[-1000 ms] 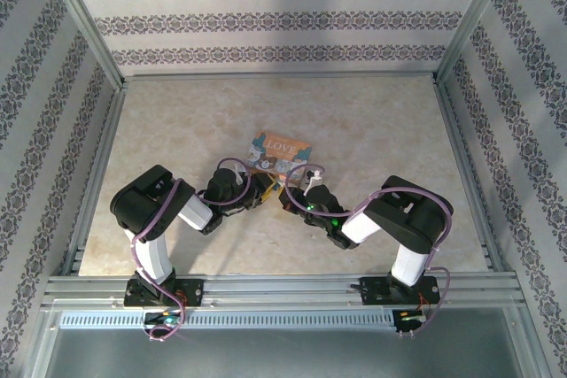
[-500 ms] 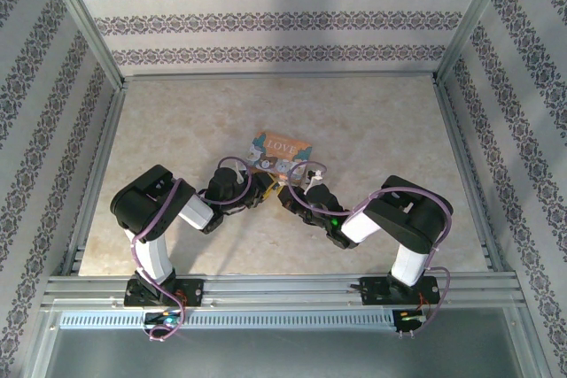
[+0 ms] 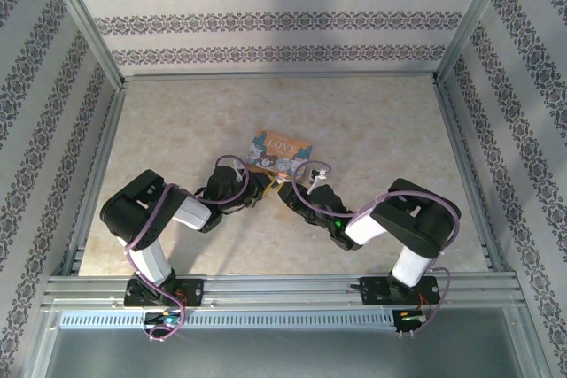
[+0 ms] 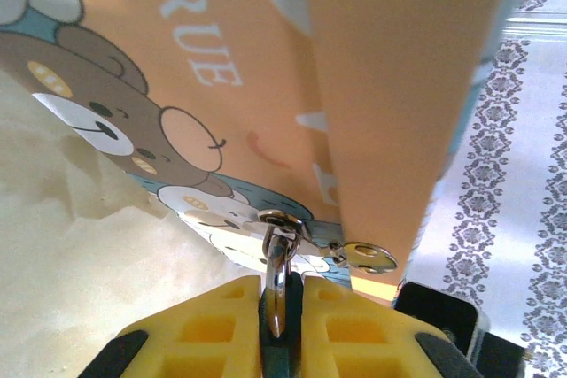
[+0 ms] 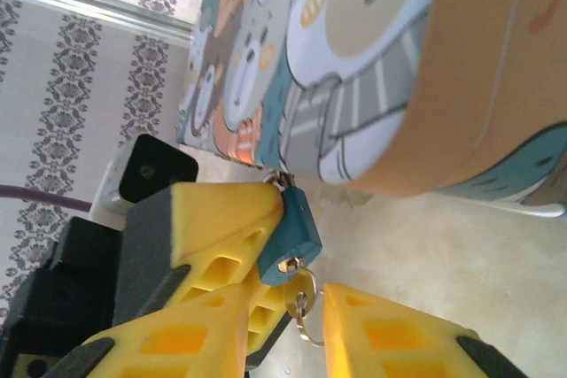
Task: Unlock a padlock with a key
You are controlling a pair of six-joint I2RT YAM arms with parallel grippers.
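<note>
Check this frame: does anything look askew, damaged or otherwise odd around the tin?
Nothing damaged or spilled. One oddity: the key ring dangles loose under the padlock, between the right hand's parted fingers, while the left hand pinches the lock's body.

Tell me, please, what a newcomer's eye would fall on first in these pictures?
The orange cartoon-bear tin sits mid-scene, both arms meeting at its near edge. There the left pincer clamps the tiny teal padlock, its key ring dangling between the right pincer's open fingers.
</note>
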